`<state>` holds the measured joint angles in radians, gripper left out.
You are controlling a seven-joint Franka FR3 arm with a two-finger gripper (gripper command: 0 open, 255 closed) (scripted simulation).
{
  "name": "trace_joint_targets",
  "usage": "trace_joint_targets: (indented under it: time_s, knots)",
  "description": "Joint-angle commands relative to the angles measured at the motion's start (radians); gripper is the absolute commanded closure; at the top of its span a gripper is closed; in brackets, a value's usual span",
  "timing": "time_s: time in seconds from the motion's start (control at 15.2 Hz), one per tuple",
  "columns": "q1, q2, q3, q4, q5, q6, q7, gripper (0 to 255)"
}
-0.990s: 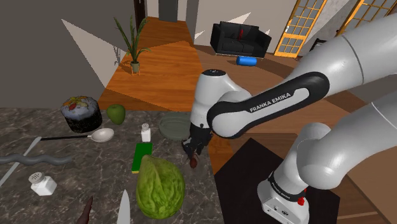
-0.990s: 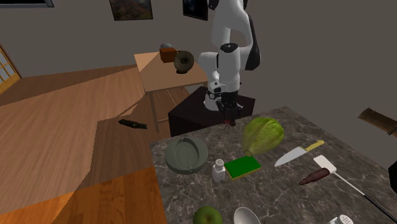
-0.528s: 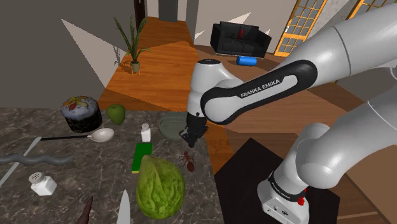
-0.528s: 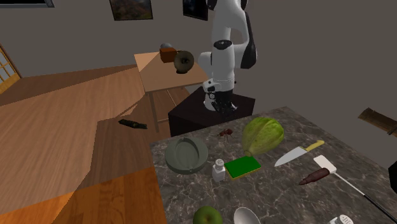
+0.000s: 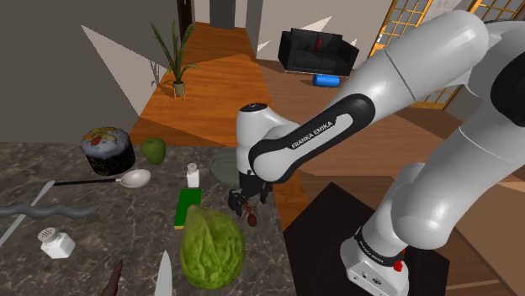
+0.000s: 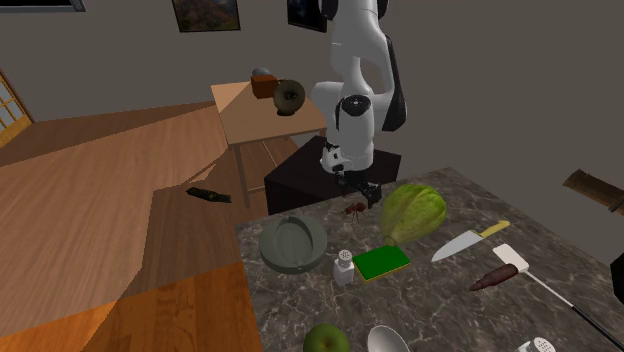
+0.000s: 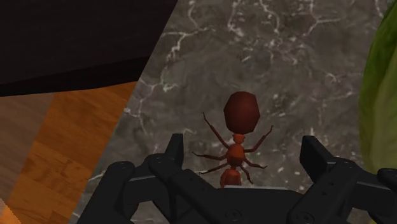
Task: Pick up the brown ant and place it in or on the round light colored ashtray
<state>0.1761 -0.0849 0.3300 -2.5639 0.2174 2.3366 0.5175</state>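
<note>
The glossy reddish-brown ant (image 7: 238, 137), with a bulbous abdomen, a small round thorax and thin splayed legs, lies on the dark veined marble countertop (image 7: 286, 57). The black two-finger gripper (image 7: 243, 153) hangs low over it, fingers apart on either side; they seem not to touch it. In the second exterior view the round grey-green ashtray (image 6: 293, 243) sits at eight o'clock from the ant and the leafy green cabbage (image 6: 412, 212) at three.

Gripper (image 7: 243, 151) low over the dark marbled counter (image 7: 286, 57), fingers (image 7: 170, 156) spread wide, the reddish-brown ant (image 7: 240, 114) between them, touching neither. Beyond one finger, a green bulk (image 7: 382, 95), perhaps cabbage; beyond the other, wooden floor (image 7: 63, 159).
</note>
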Motion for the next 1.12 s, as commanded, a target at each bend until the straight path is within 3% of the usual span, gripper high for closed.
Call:
trace_joint_targets:
  time_s: [0.0, 0.4, 0.86, 0.92, 1.06]
  knots:
    - [0.004, 0.036, 0.007, -0.003, -0.005, 0.028, 0.012, 0]
    - [0.009, 0.102, 0.013, -0.027, -0.015, 0.118, 0.022, 0]
    - [0.009, 0.102, 0.013, -0.027, -0.015, 0.118, 0.022, 0]
    - [0.009, 0.102, 0.013, -0.028, -0.015, 0.118, 0.022, 255]
    - [0.009, 0.102, 0.013, -0.028, -0.015, 0.118, 0.022, 255]
